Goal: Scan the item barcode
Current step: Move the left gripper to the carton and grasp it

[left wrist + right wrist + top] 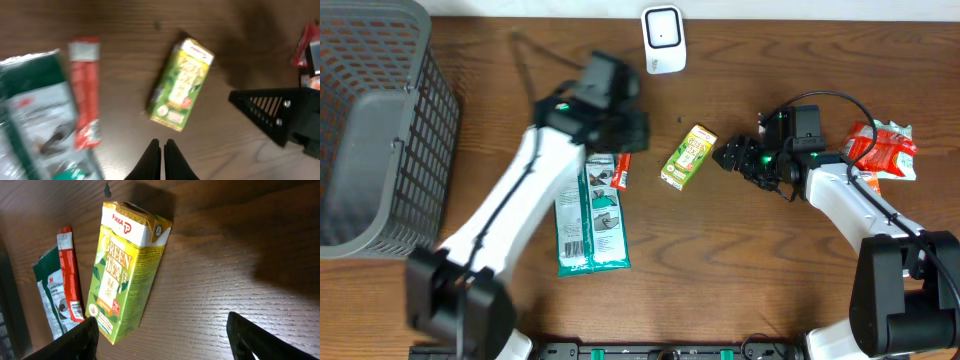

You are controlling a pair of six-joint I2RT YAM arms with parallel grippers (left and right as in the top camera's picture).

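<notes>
The left tool (161, 150) is hovering clenched and grasping nothing above the table (740, 270), just beside the green pouch (592, 215) and the red sachet (622, 172). The green tea carton (125, 275), the item to be scanned, is lying flat on the table between the two arms, well apart from the scanner (663, 38) at the far edge. The right tool (730, 155) is standing released, jaws spread, just beside the carton's end. For a sound pickup, it should be closing across the carton's narrow sides, leaving the barcode panel uncovered for presenting squarely to the scanner window; which face is carrying the barcode cannot be told
</notes>
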